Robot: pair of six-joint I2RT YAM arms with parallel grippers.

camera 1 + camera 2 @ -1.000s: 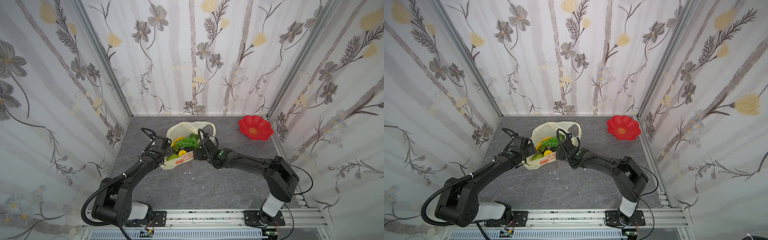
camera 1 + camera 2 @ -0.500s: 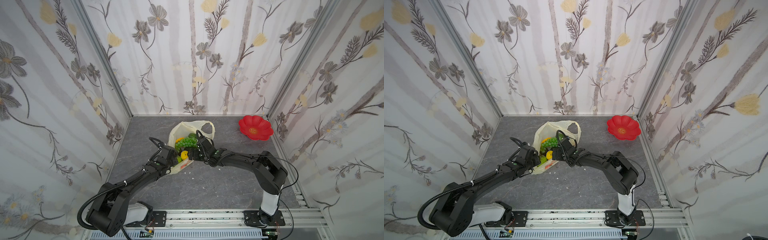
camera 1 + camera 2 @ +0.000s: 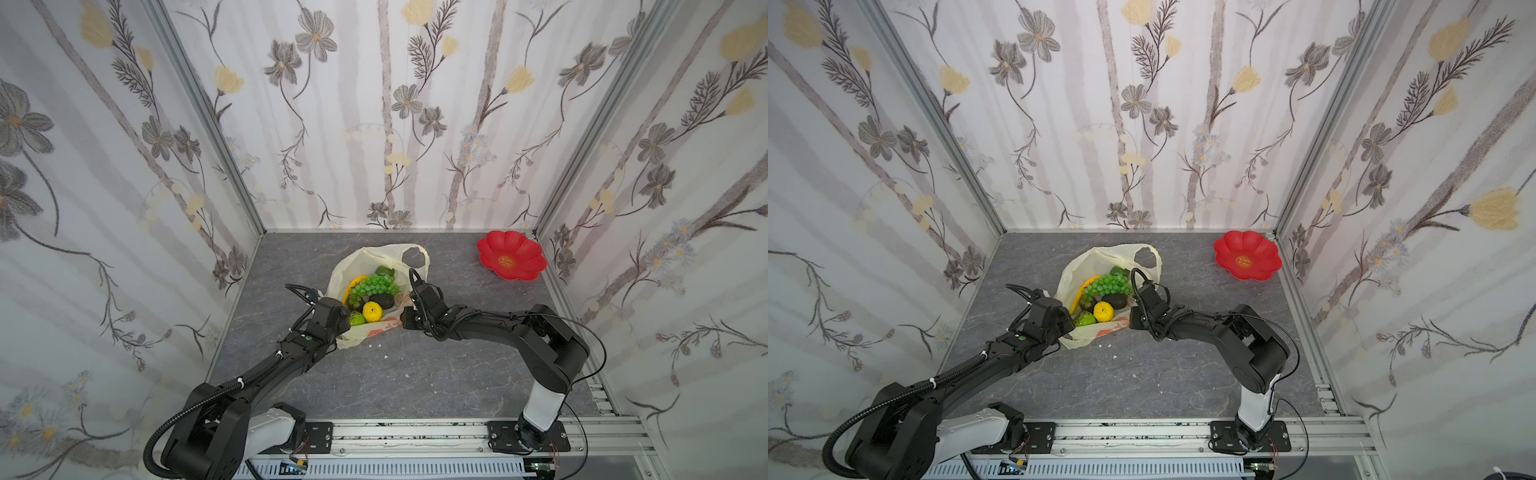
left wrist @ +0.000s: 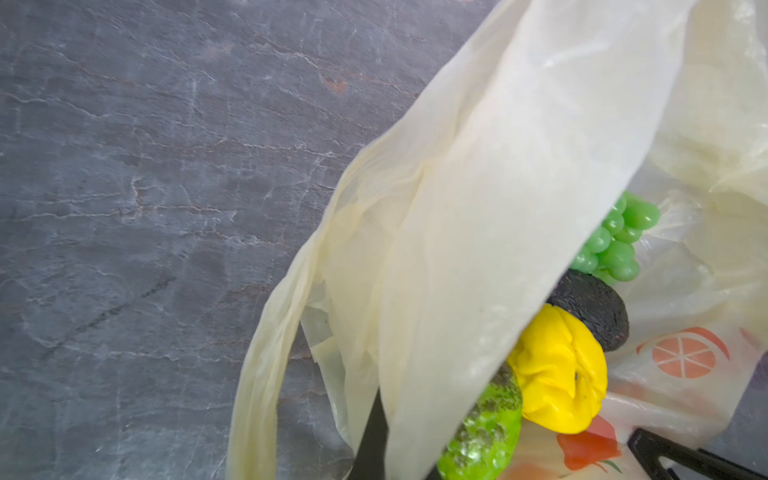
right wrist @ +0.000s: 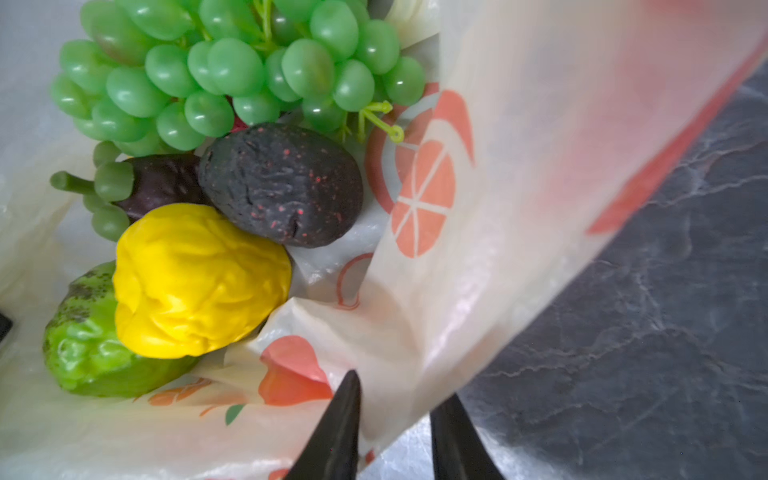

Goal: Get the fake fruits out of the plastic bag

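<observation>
Right claw point(image 5: 403, 384), narrowed now, straddles the plastic bag point(image 5: 498, 166) beside fake fruits point(image 5: 199, 282).

I see two jointed matte-black arms, left arm point(image 3: 266, 369) and right arm point(image 3: 490, 326), each on a white base link point(image 3: 542, 411) bolted to a silver aluminium rail point(image 3: 415, 430). A ribbed black hose point(image 3: 178, 412) and white cable ties point(image 3: 240, 380) dress the left; thin black wires point(image 3: 604, 352) the right. The right gripper point(image 5: 402, 383) has pointed black fingers point(image 5: 336, 428).

one plastic bag point(image 3: 374, 255), one red plate point(image 3: 524, 254), at least six fake fruits point(image 3: 372, 286).
</observation>
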